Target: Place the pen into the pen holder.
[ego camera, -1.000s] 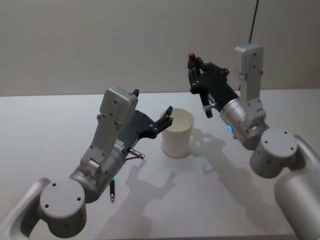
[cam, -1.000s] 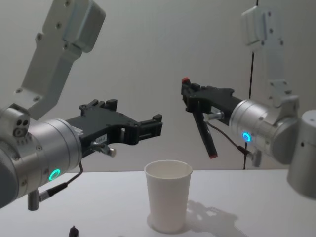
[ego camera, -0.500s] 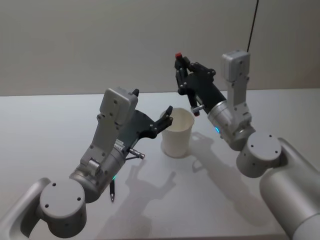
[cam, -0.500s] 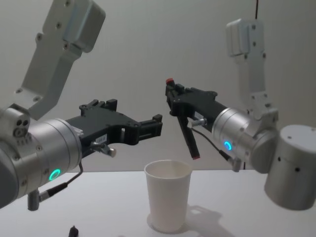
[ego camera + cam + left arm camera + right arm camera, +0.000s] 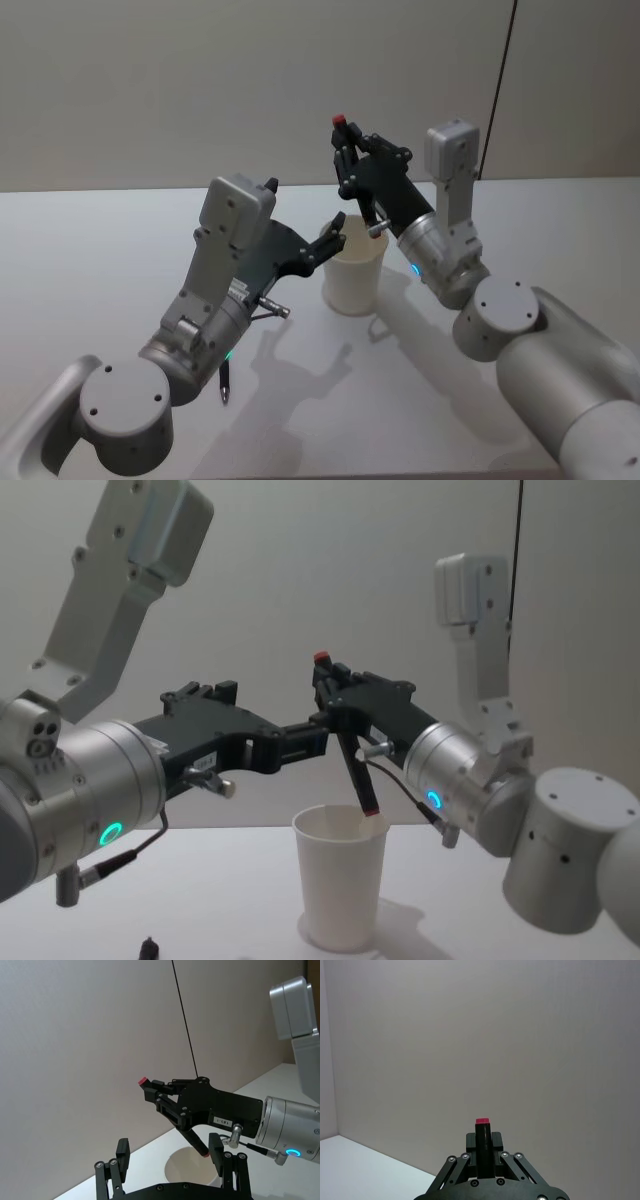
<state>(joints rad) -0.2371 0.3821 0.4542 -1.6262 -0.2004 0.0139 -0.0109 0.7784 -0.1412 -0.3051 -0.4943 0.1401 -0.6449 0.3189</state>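
The pen holder, a white paper cup (image 5: 353, 272) (image 5: 340, 885), stands upright mid-table; its rim (image 5: 186, 1154) shows in the left wrist view. My right gripper (image 5: 349, 170) (image 5: 336, 702) (image 5: 162, 1101) is shut on the pen (image 5: 351, 760) (image 5: 192, 1139) (image 5: 482, 1139), a black stick with red ends held tilted. Its lower tip hangs right at the cup's mouth. My left gripper (image 5: 330, 236) (image 5: 305, 742) (image 5: 169, 1157) is open, higher than the cup's rim on its left side, holding nothing.
A second dark pen (image 5: 225, 384) (image 5: 150, 946) lies on the white table (image 5: 90, 260) near my left arm, partly hidden under it. A plain wall stands behind the table. A thin black cable (image 5: 184, 1015) hangs down the wall at the back right.
My right gripper has carried the pen leftward and slightly lower, from right of the cup to over its mouth. The left arm and cup have not moved.
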